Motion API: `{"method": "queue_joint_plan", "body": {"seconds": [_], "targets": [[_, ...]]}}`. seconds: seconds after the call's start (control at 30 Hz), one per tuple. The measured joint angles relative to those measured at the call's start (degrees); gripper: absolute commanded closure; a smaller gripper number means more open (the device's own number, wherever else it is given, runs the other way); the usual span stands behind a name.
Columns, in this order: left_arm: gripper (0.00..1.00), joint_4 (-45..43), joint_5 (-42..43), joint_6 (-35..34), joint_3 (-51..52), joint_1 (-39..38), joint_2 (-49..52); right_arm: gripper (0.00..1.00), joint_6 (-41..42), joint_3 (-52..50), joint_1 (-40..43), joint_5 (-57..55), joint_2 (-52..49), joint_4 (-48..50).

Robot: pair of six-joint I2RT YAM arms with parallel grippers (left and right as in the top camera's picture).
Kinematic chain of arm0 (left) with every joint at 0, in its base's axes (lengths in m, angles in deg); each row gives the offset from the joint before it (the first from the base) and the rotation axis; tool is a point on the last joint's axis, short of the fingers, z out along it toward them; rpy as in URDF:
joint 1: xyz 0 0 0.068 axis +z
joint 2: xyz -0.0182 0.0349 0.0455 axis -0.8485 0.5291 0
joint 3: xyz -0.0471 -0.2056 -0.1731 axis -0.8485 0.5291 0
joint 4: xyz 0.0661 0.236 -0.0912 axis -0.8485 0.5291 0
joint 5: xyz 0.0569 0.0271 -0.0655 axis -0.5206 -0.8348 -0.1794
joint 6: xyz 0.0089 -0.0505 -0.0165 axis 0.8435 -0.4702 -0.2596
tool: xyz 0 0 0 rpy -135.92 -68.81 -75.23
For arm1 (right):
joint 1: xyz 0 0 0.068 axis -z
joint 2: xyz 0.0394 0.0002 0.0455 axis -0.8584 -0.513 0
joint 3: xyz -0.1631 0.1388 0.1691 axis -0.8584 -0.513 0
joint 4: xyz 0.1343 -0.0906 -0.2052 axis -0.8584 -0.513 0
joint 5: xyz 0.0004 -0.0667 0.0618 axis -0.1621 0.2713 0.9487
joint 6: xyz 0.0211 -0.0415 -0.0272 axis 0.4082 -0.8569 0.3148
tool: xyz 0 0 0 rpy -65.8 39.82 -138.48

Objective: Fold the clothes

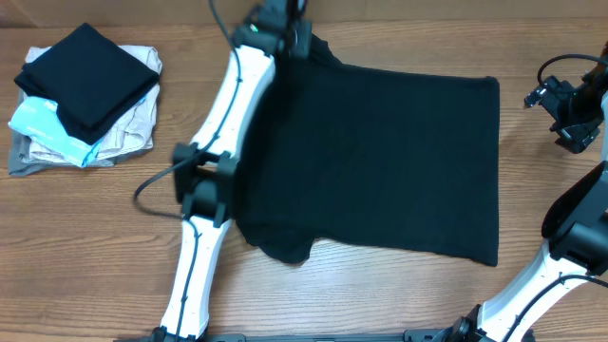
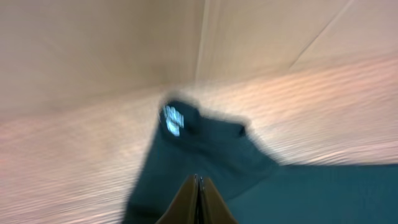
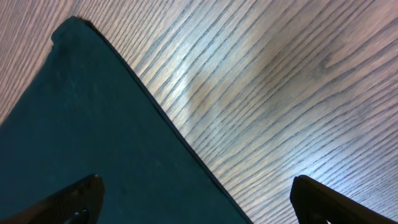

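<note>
Left gripper point(image 2: 198, 182): fingers pressed together over plain black short-sleeved fabric shirt point(image 1: 380, 161), pinch unclear | right gripper point(image 3: 198, 202): fingers spread wide, holding nothing, above shirt edge.

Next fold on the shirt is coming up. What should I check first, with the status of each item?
1. Is the shirt flat? Not ok: its lower-left corner is bunched.
2. Is the left gripper shut? Ok: the fingers meet at the shirt's far-left corner.
3. Is fabric pinched in it? Cannot tell: the left wrist view is blurred.
4. Is the right gripper open? Ok: the jaws are wide apart above the shirt's edge and hold nothing.
5. Is the stack clear of the shirt? Ok: it sits apart, at the far left.
6. Is the tag in view? Ok: it shows ahead of the left gripper.
</note>
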Motion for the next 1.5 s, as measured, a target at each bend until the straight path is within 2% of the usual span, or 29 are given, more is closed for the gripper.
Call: {"method": "queue_joint_plan", "body": {"seconds": [0.23,0.57,0.67,0.83,0.97,1.07,1.13,1.2,1.23,1.37,1.5], "targets": [[0.96,20.15,0.0,-0.07,-3.85,0.22,-17.7,0.0,0.0,0.0,0.0,-0.02,0.0,-0.02],[0.96,44.78,1.49,-0.35,-2.51,0.15,-24.28,0.0,0.0,0.0,0.0,0.0,0.0,0.0],[0.96,49.11,1.77,-1.09,-2.19,-0.24,-28.87,0.0,0.02,0.0,0.0,0.0,0.0,0.02],[0.96,49.11,2.19,-3.8,1.84,-2.99,-41.68,0.0,0.04,0.0,0.0,0.0,0.0,0.0],[0.96,49.16,2.62,-7.17,12.76,-6.47,-54.07,0.0,0.0,0.0,0.0,0.0,0.0,-0.02],[0.93,49.27,1.86,-11.19,26.23,-8.46,-63.14,0.0,0.02,0.0,0.0,0.0,0.0,0.0],[0.82,49.0,0.79,-14.6,36.28,-8.61,-68.19,0.0,0.02,0.0,0.0,-0.02,0.0,0.0],[0.64,49.03,-0.52,-18.49,46.6,-8.57,-72.35,0.0,0.0,0.0,0.0,-0.04,0.0,0.0],[0.6,48.19,-0.9,-20.22,51.49,-8.57,-74.12,0.0,0.02,0.0,0.0,0.0,0.0,0.0],[0.51,38.42,-0.46,-25.97,69.59,-8.44,-79.28,0.0,0.02,0.0,0.0,-0.02,0.0,0.02],[0.54,23.91,3.61,-29.09,84.83,-8.44,-79.65,0.0,0.04,0.0,0.0,0.02,0.0,0.02]]}}
